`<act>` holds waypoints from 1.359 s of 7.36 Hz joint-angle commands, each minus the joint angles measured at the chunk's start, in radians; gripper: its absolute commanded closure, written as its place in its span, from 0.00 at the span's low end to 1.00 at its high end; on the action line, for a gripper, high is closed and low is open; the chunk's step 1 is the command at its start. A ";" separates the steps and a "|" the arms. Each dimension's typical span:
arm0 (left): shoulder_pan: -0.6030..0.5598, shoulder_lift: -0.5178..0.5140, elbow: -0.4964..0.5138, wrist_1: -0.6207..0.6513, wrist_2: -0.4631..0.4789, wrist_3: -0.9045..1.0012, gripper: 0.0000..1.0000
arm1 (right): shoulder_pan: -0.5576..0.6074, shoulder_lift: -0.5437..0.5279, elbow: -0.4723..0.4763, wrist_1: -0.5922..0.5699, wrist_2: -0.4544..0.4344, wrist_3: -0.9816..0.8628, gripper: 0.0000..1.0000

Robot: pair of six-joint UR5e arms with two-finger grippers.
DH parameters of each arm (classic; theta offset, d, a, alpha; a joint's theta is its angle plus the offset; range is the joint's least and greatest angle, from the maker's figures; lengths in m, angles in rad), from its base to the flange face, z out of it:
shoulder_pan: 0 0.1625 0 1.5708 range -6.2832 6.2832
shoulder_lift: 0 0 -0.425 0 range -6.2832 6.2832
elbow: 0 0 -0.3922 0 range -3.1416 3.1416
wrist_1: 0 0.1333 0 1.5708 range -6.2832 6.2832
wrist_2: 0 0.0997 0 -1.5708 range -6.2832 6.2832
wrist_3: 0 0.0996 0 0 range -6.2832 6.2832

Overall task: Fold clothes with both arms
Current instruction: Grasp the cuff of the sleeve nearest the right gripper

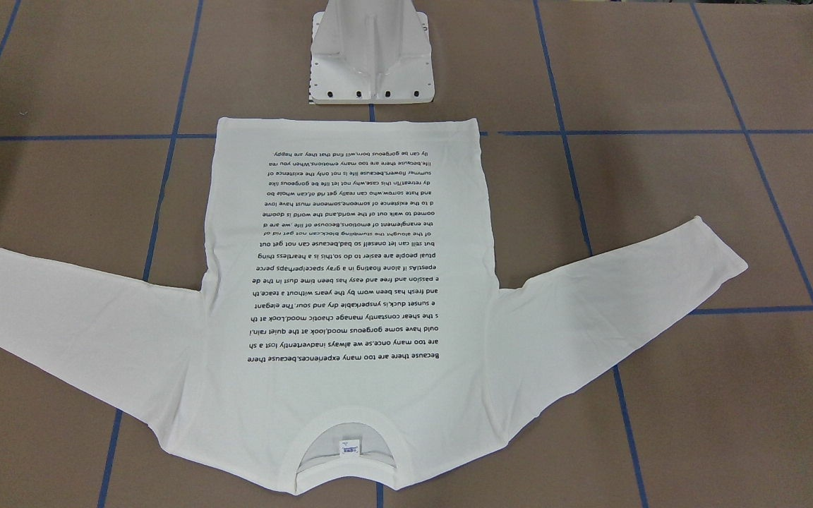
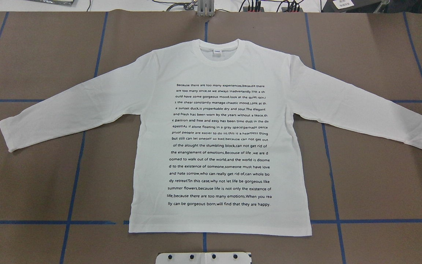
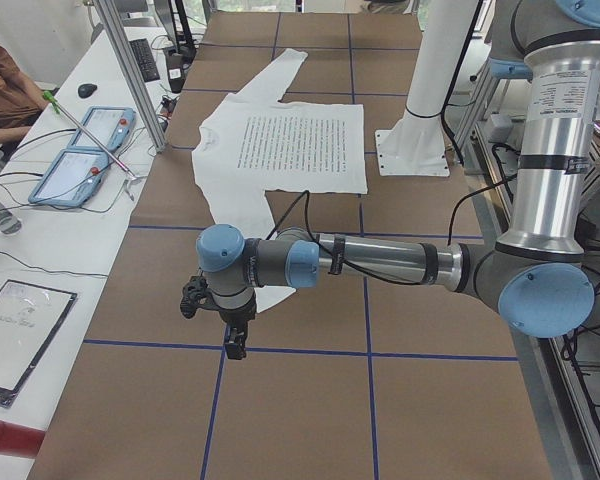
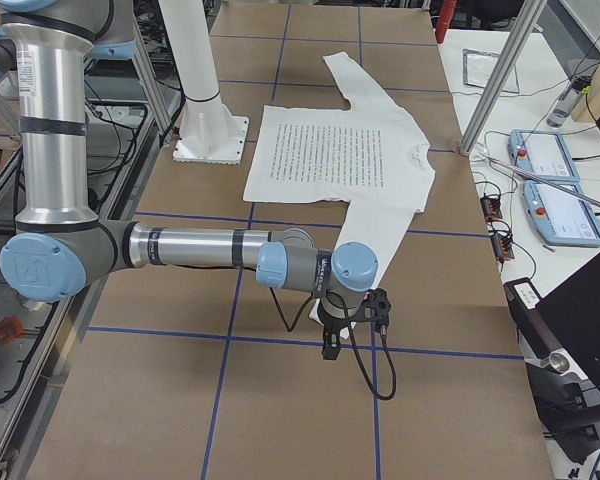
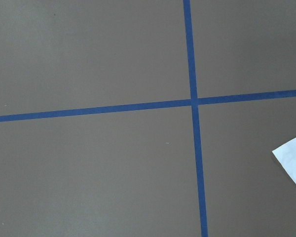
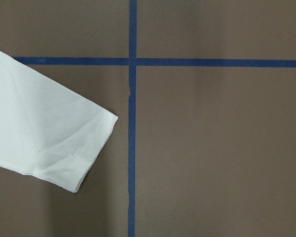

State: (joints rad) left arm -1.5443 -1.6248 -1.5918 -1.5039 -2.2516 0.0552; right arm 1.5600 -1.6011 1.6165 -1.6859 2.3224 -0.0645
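Pre-fold stage: shirt [image 2: 220,146] lies flat on the counter [image 2: 379,183], print up, sleeves spread; left pincer [image 3: 220,315] and right pincer [image 4: 352,320] hover near the cuffs, apart-or-together can't tell, so next move probably needs a cuff grab each.

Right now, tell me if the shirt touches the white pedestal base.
Apart: the overhead view shows bare table between the shirt and the pedestal base.
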 commanded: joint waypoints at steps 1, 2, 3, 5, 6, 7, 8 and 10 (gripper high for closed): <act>0.001 -0.001 0.004 -0.002 0.000 0.002 0.00 | 0.000 0.001 0.020 0.003 -0.003 -0.012 0.00; 0.001 0.000 0.004 -0.002 -0.002 0.006 0.00 | 0.000 0.000 0.026 0.000 -0.002 0.001 0.00; 0.001 -0.003 0.004 -0.004 0.000 0.006 0.00 | 0.000 0.000 0.025 0.000 -0.002 0.002 0.00; 0.001 -0.015 0.006 -0.053 0.000 0.006 0.00 | 0.000 0.010 0.028 0.003 -0.003 -0.001 0.00; 0.003 -0.017 0.021 -0.105 0.013 0.011 0.00 | 0.000 0.039 0.046 0.033 0.001 0.002 0.00; 0.010 -0.020 0.033 -0.184 -0.008 -0.004 0.00 | 0.000 0.035 0.036 0.069 0.011 -0.001 0.00; 0.012 -0.012 0.056 -0.231 -0.028 0.002 0.00 | -0.017 0.044 -0.022 0.131 0.024 0.003 0.00; 0.013 -0.004 0.114 -0.425 -0.046 -0.006 0.00 | -0.058 0.026 -0.107 0.370 0.046 0.130 0.00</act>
State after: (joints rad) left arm -1.5320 -1.6336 -1.5142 -1.8160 -2.2833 0.0541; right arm 1.5333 -1.5692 1.5661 -1.4657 2.3598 -0.0127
